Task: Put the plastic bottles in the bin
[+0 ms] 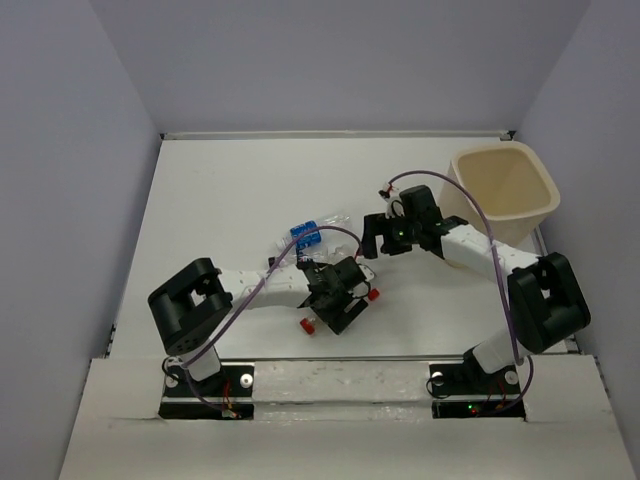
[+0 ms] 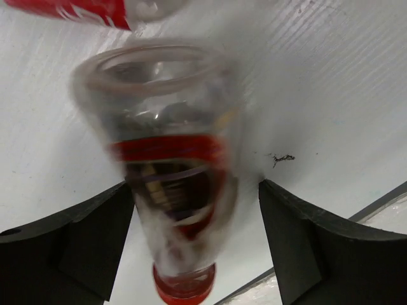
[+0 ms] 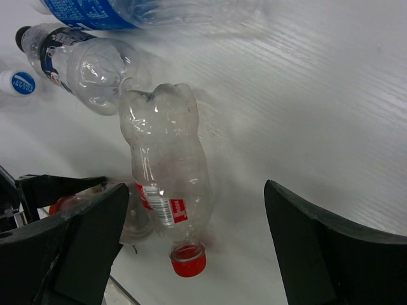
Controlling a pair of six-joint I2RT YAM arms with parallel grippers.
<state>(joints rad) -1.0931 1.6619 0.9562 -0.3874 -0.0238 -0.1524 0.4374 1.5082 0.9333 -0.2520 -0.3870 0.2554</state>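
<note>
One blurred red-capped bottle (image 2: 172, 159) lies between the spread jaws of the left gripper (image 2: 195, 186), close to the near edge of the table (image 1: 230, 190). Just beyond, the right gripper (image 3: 197, 189), jaws also wide apart, hangs over another red-capped bottle (image 3: 166, 171). Blue-labelled bottles (image 1: 308, 235) lie farther left. The bin (image 1: 500, 225) stands far right.

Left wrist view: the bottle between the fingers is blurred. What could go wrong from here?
1. The left gripper is open, with bare table between one finger and the red-capped bottle; the round bottle could roll or squirt out on closing.
2. The right gripper hangs open over a second bottle right beside the left one; they may collide.
3. The bin sits far right, past the right arm, so a left-arm delivery would have to cross it.
</note>
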